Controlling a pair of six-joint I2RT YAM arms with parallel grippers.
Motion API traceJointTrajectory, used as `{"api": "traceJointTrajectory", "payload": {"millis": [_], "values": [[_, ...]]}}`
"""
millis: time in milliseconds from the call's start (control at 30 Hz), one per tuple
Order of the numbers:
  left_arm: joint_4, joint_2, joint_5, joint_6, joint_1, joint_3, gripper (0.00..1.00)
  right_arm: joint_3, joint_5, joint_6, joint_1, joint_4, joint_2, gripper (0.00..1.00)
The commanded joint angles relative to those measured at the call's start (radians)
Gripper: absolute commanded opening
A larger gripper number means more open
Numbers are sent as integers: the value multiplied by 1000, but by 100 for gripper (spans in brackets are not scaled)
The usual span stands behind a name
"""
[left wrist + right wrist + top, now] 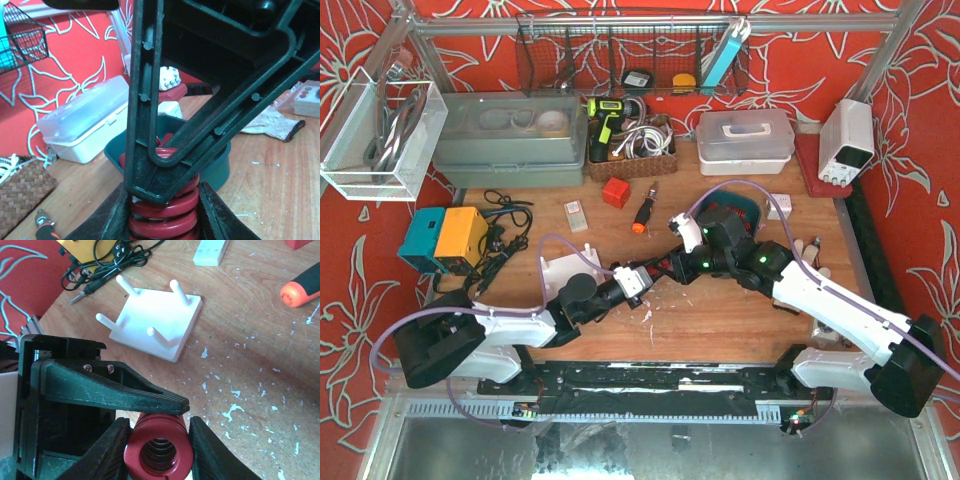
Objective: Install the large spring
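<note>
1. Top external view: the left pincer and the right pincer meet tip to tip over the middle of the worktop. The plate lies to the left of this meeting point, just beside the left arm's wrist.
2. Left pincer: it is clenched on the spring, with one finger touching each side of the coils. In the left wrist view the long axis runs up the picture, between the fingers.
3. Right pincer: it grasps the same spring, which is held off the worktop. In the right wrist view the spring is seen end-on, its bore open toward the camera.
4. Deciding relation: from the right pincer the plate lies ahead, well apart, flat on the worktop with its pegs standing up. I judge the spring axis must line up with one peg. The left arm is nearer to the plate, but its pincer points away from it, while the right pincer faces it.
5. Count, left to right: one plate, four pegs, two pincers, one held spring, one screwdriver.
</note>
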Motion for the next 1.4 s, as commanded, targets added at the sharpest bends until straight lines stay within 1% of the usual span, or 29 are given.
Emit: {"api": "traceJointTrajectory", "payload": {"millis": [0,67,133,267,567,667,767,800,833,900,933,1067,1133,1200,1367], "values": [[7,16,-40,-18,1,55,3,40,73,-39,28,-88,6,0],[-47,28,-62,-31,1,86,4,67,121,-61,50,-134,10,0],[-81,40,-76,-42,1,111,4,83,125,-65,69,-150,18,0],[-136,66,-102,-62,1,150,4,105,130,-47,106,-147,45,0],[-272,104,-142,-82,1,237,4,197,252,2,159,-242,145,0],[-295,123,-163,-95,1,256,3,203,261,12,164,-244,159,0],[-283,126,-166,-110,1,245,0,203,266,21,164,-235,162,0],[-262,122,-165,-120,2,228,0,204,278,18,165,-230,162,6],[-234,119,-158,-134,6,209,0,207,300,17,163,-231,160,14],[-206,106,-128,-172,18,183,0,221,403,28,160,-248,151,33],[-205,97,-113,-192,25,176,0,226,441,35,159,-254,143,40],[-190,53,-94,-269,37,138,0,228,549,64,147,-250,79,62],[-193,21,-96,-305,44,119,0,223,601,78,139,-255,55,71],[-198,-14,-109,-343,57,102,0,208,647,91,125,-255,32,77],[-225,-124,-248,-430,105,37,0,132,714,122,83,-223,-45,91]]}}
